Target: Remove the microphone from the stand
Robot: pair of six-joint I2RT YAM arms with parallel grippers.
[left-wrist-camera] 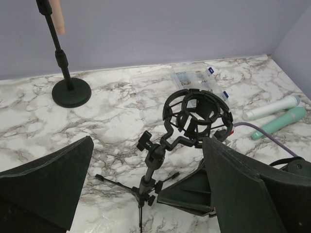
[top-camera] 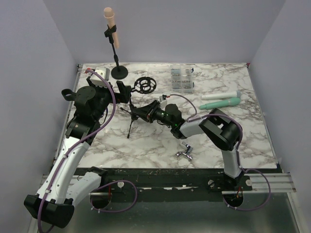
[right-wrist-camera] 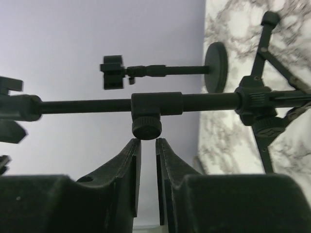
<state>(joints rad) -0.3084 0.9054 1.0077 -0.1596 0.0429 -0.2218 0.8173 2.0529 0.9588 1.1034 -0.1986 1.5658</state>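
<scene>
Microphone (top-camera: 109, 17): smooth peach cylinder, clipped upright on a thin black round-based stand (top-camera: 119, 73).
Desk (top-camera: 146, 143): veined marble.
Left gripper (left-wrist-camera: 148, 145): wide, empty.
Right gripper (right-wrist-camera: 147, 141): narrow slit, empty.

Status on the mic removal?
Left gripper open, empty. Right gripper nearly shut, empty, at tripod stand. Microphone clipped in round-base stand, untouched. Tripod close ahead of both.

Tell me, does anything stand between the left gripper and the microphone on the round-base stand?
Nothing visible does. The microphone is high and to the left of the open left gripper. The tripod stand with its shock mount is straight ahead, off that line.
</scene>
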